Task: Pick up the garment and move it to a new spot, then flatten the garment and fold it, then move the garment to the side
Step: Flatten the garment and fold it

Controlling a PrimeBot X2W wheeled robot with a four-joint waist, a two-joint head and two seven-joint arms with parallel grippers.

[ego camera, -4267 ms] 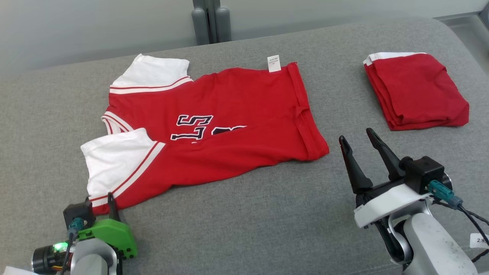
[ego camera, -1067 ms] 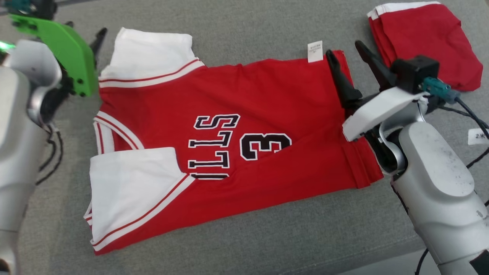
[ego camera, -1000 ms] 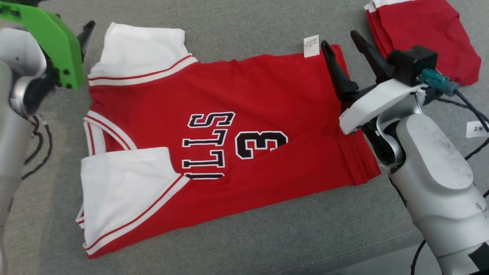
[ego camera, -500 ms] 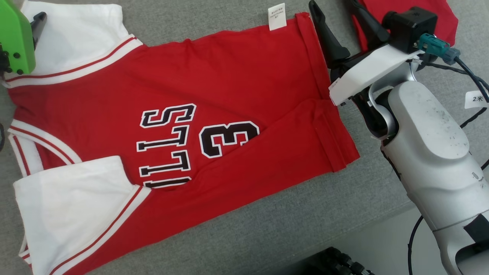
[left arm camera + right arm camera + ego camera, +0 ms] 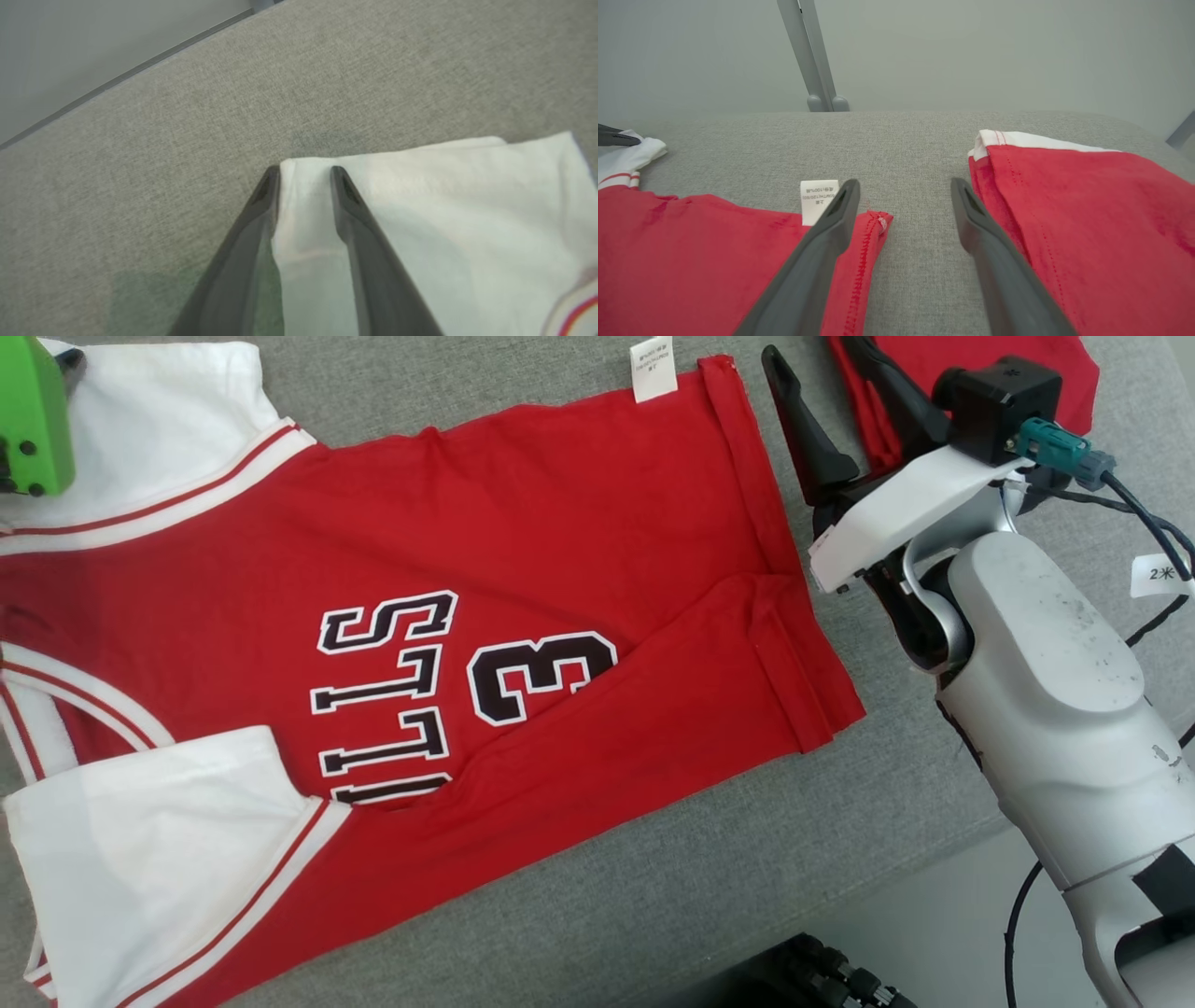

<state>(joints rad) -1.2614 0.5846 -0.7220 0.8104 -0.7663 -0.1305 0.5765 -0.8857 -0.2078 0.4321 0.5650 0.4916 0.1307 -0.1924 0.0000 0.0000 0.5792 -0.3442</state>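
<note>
The garment [image 5: 523,551], a red jersey with white sleeves and black lettering, lies spread on the grey padded table [image 5: 653,877]. My left gripper [image 5: 303,170] is down at the far white sleeve [image 5: 444,210]. Its jaws are partly closed but still apart, with the sleeve's corner between the fingers. Its green mount [image 5: 33,420] shows at the head view's top left. My right gripper [image 5: 905,184] stands open at the garment's far hem corner [image 5: 873,224], beside the white label [image 5: 818,198]. Its left finger lies over the hem; the right finger is over the edge of the second, folded red garment.
A second red garment [image 5: 1087,210], folded, lies just right of my right gripper and shows in the head view too [image 5: 990,359]. The table's front edge runs at lower right, with pale floor and a dark object [image 5: 822,980] beyond. A grey post [image 5: 812,56] stands behind the table.
The head camera has swung nearer, so the whole picture shifted. My left gripper's jaws have narrowed around the sleeve corner. The right gripper stays open at the hem.
</note>
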